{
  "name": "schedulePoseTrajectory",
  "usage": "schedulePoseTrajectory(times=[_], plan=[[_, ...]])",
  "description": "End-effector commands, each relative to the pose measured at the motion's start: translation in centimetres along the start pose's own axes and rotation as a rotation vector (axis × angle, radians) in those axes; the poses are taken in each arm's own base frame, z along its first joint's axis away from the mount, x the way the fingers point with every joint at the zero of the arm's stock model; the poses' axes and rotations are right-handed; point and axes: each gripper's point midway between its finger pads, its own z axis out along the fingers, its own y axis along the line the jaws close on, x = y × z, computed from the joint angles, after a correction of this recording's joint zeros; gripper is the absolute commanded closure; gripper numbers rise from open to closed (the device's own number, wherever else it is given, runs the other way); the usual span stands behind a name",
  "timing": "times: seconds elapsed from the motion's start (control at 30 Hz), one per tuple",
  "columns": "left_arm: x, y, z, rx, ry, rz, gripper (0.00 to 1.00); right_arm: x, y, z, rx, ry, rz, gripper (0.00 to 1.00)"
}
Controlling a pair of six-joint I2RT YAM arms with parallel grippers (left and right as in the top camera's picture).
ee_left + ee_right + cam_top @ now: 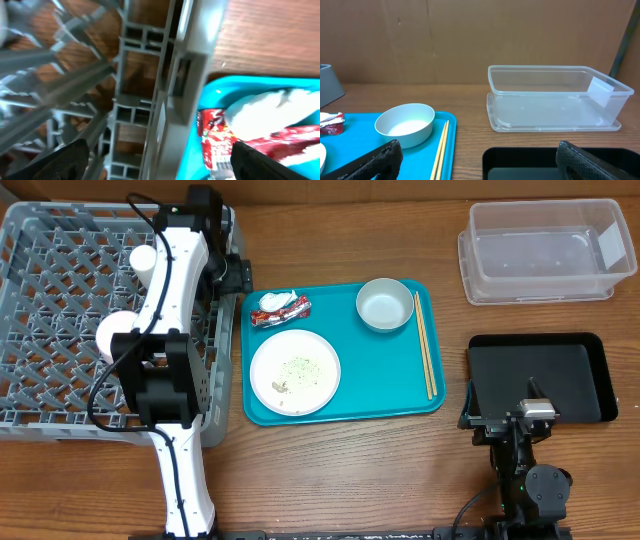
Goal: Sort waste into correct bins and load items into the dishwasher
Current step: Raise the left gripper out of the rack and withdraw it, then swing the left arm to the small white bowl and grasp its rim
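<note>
Waste is noted on the teal rectangular plastic tray [345, 405] at table ctr. The small red-and-white plastic wrapper [297, 308] is laid at the tray's far-L corner, w/ the small white paper wad [270, 303] touching it. Small greenish food bits [297, 366] are scattered on the white round plate [320, 388], which is set on the tray just beside the wrapper, on the near side. The small white bowl [385, 306] is placed upright at the tray's far-R corner. The pair of thin wooden chopsticks [425, 345] is laid along the tray's R edge, just beside the bowl.

The large square grey plastic rack [60, 300] w/ lattice floor is positioned L of the tray; whether the two touch cannot be told. One white rounded object [143, 258] and a second white rounded object [108, 332] are seen in the rack, both partly hidden by the L arm; type cannot be told.

The L gripper [238, 275] is held over the rack's R wall, near the tray's far-L corner. In the L wrist view its fingers [65, 160] are spread wide and nothing is gripped: released.

The clear plastic rectangular tub [545, 250] is located far R. The shallow black rectangular tray [540, 375] is set on its near side, apart from it. The R gripper [520, 412] is held at the black tray's near edge. In the R wrist view its fingers [370, 162] are spread wide, w/ nothing grasped.
</note>
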Motion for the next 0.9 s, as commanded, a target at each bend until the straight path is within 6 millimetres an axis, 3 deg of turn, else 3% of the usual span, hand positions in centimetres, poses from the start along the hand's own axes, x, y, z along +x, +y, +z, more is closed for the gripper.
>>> schedulePoseTrajectory(times=[0.0, 0.1, 0.17, 0.37, 0.43, 0.6, 0.77, 0.87], plan=[[-2.6, 0.0, -4.0, 0.020, -0.110, -0.038, 0.07, 0.1, 0.3, 0.0, -0.012, -0.005, -0.003, 0.00], [-3.5, -0.6, -7.7, 0.061, -0.175, -0.037, 0.07, 0.1, 0.3, 0.0, -0.012, -0.005, -0.003, 0.00], [-3.8, -2.0, -10.3, 0.142, -0.213, -0.026, 0.08, 0.1, 0.3, 0.0, -0.012, -0.005, -0.003, 0.00], [-2.5, -10.6, -15.7, 0.519, -0.242, 0.114, 0.20, 0.1, 0.3, 0.0, -0.012, -0.005, -0.003, 0.00], [-1.3, -14.0, -16.3, 0.586, -0.223, 0.174, 0.30, 0.1, 0.3, 0.0, -0.012, -0.005, -0.003, 0.00], [1.4, -19.0, -16.2, 0.575, -0.206, 0.303, 0.53, 0.1, 0.3, 0.0, -0.012, -0.005, -0.003, 0.00], [3.7, -23.4, -15.7, 0.442, -0.272, 0.479, 0.51, 0.1, 0.3, 0.0, -0.012, -0.005, -0.003, 0.00], [4.8, -26.9, -14.5, 0.345, -0.339, 0.630, 0.44, 0.1, 0.3, 0.0, -0.012, -0.005, -0.003, 0.00]])
